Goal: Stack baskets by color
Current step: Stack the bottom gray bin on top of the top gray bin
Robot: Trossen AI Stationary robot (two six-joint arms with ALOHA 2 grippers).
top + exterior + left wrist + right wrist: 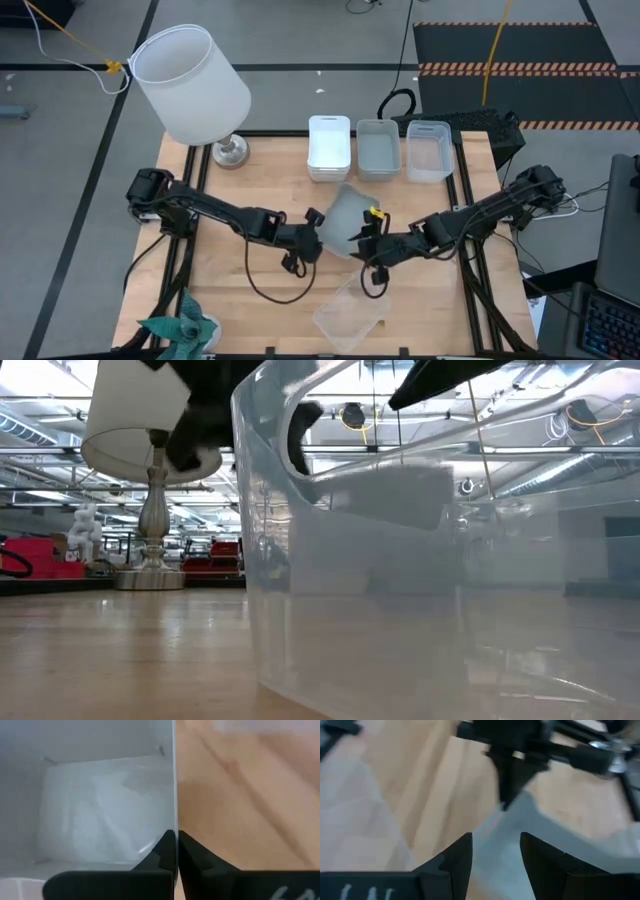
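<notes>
1. Wooden counter under us, grey workshop floor around it, a lamp with a white shade at the far left corner.
2. We have the left tool pinched shut on the rim of a grey basket, lifted and tilted at mid-counter; the wrist view shows its fingers clamped on the thin wall, presumably so it can be carried to its colour.
3. Our right tool sits just beside the same basket with its jaws parted, gripping nothing.
4. Along the far edge stand a white basket, a grey one and a clear one; how many are nested in each we cannot tell.
5. Another clear basket lies near the front edge, apparently empty.
6. Inside the held basket we see nothing.
</notes>
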